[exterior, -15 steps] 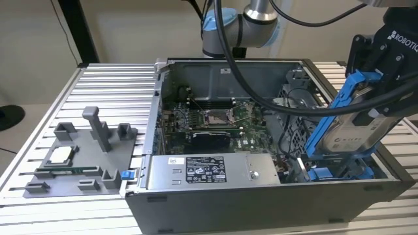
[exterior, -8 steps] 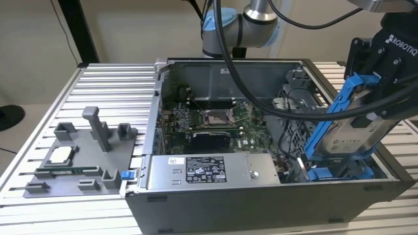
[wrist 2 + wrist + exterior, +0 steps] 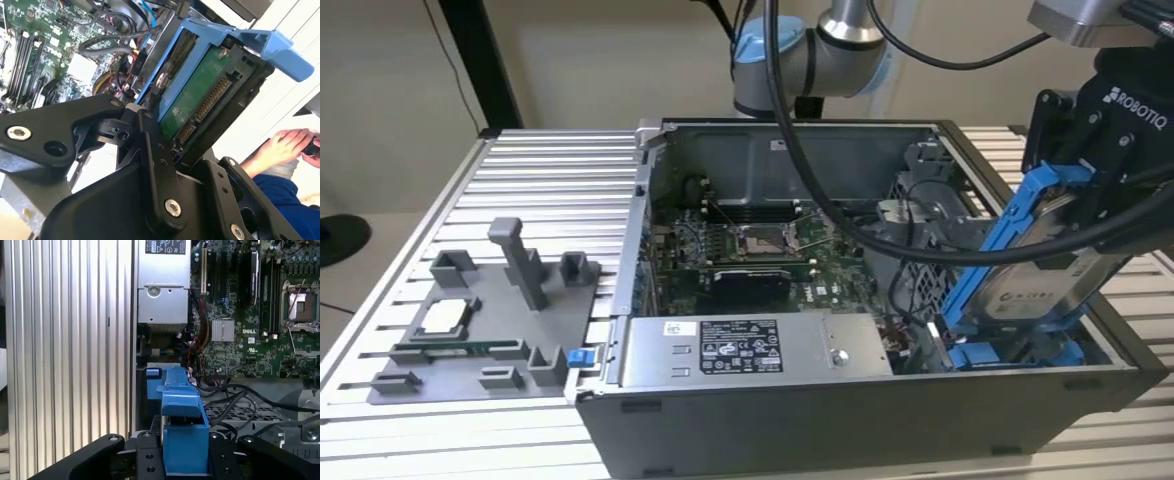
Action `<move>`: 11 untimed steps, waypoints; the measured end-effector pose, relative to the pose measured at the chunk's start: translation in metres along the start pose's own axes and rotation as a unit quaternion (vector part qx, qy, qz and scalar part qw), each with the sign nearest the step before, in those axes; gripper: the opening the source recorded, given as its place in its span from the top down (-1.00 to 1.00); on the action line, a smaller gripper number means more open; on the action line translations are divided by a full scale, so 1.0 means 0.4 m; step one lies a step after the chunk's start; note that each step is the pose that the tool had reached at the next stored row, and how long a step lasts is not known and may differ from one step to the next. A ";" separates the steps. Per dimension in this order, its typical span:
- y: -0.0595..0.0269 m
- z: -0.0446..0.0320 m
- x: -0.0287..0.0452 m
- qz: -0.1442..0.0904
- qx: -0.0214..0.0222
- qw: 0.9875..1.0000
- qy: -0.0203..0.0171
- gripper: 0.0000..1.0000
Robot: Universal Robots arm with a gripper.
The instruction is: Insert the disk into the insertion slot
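My gripper [image 3: 1101,195] hangs over the case's front corner on the exterior view's right, shut on the disk [image 3: 1034,280]. The disk is a silver-grey drive with a white label in a bright blue carrier, and it leans steeply. Its lower end reaches down among the blue rails of the insertion slot [image 3: 1017,352]; how deep it sits I cannot tell. In the second wrist view my gripper [image 3: 195,127] clamps the disk [image 3: 200,97], whose green board and connector face the camera. In the first wrist view the blue carrier [image 3: 184,437] sits between my black fingers [image 3: 145,457], above the slot's blue plastic [image 3: 152,373].
A silver box with a sticker [image 3: 747,350] lies along the case front beside the motherboard [image 3: 747,250]. Black cables [image 3: 907,245] run near the bay. A grey fixture tray [image 3: 480,330] rests on the ribbed table [image 3: 547,160]. A person's hand [image 3: 285,145] and blue sleeve [image 3: 285,200] are close by.
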State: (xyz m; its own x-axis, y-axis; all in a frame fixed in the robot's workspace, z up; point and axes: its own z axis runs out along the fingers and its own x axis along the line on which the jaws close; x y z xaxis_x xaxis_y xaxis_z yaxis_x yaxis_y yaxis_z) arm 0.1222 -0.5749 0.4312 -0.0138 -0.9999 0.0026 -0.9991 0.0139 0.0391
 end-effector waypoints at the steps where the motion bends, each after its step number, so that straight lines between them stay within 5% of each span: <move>1: -0.001 0.003 0.000 0.000 0.000 1.000 0.000 1.00; 11: -0.007 0.031 -0.001 0.000 0.000 1.000 0.000 1.00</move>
State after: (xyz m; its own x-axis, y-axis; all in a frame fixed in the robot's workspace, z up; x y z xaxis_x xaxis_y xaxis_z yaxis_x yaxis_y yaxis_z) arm 0.1247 -0.5746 0.4186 -0.0139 -0.9999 0.0022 -0.9991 0.0139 0.0391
